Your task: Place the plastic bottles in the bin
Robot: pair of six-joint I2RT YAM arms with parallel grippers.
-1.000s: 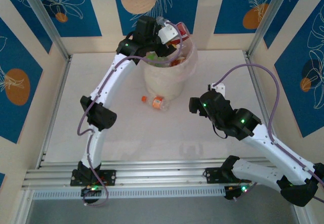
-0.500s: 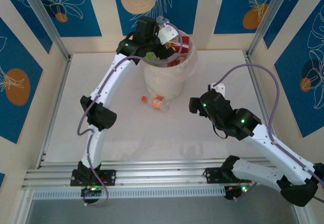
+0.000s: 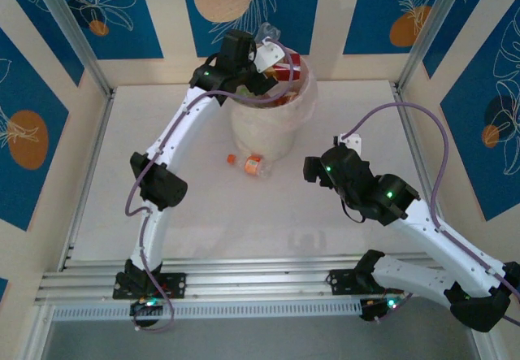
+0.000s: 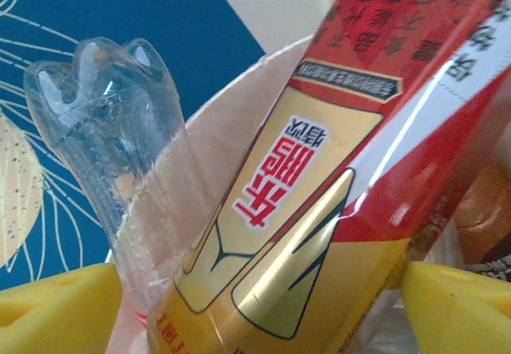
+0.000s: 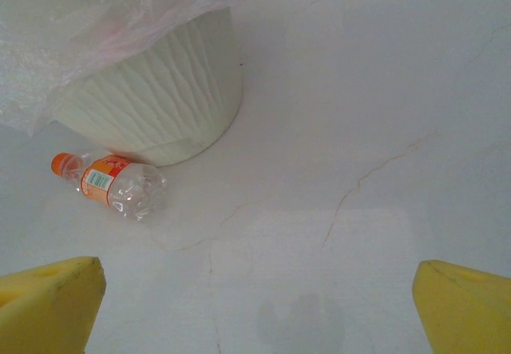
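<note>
The right hand (image 5: 255,306) hangs over the table (image 5: 359,90), fingers (image 5: 48,302) wide apart and empty, maybe ready to grab. An orange bottle (image 5: 112,184) lies on its side just beside the bin (image 5: 160,106). Beyond, the left hand (image 4: 255,314) is over the bin, open and gripping nothing. I think that is for dropping bottles in. A red bottle (image 4: 351,130) and a clear bottle (image 4: 120,130) poke up there.
</note>
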